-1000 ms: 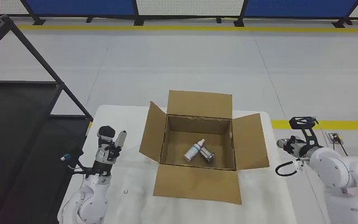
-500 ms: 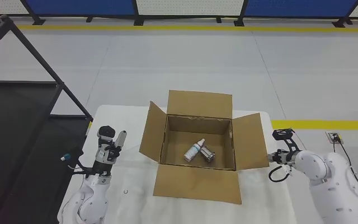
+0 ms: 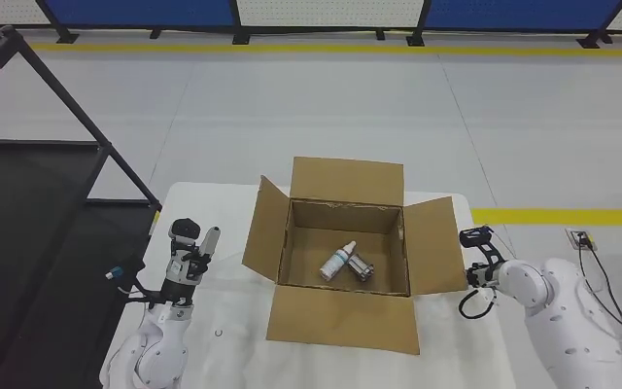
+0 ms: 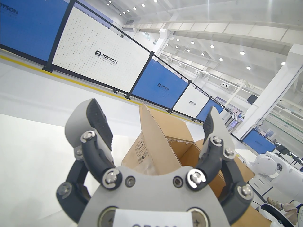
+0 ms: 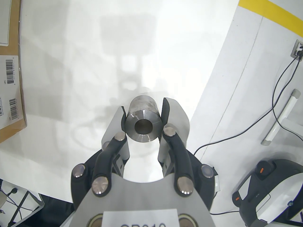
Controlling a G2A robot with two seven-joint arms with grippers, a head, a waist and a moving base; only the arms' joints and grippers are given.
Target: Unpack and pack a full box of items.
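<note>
An open cardboard box (image 3: pixel 342 316) stands mid-table with its flaps spread. Inside lie a white dropper bottle (image 3: pixel 336 260) and a small ridged grey item (image 3: pixel 362 268). My right gripper (image 5: pixel 143 109) hangs over the white table just right of the box's right flap (image 5: pixel 10 72), shut on a steel cylinder (image 5: pixel 142 119) with a bored end. From above, the right gripper (image 3: pixel 476 255) sits close beside that flap. My left gripper (image 4: pixel 156 124) is open, pointing upward at the table's left side, with the box (image 4: pixel 165 147) beyond its fingers. The left gripper (image 3: pixel 194 243) holds nothing.
A dark rack (image 3: pixel 49 224) stands left of the table. The table's right edge (image 5: pixel 213 76) runs close to the right gripper, with floor, a black cable (image 5: pixel 272 109) and a yellow line (image 5: pixel 269 12) beyond. White cloth (image 3: pixel 224 292) lies bare left of the box.
The right arm has swung in from off the table's right side toward the box's right flap and dropped lower. The left arm has stayed still.
</note>
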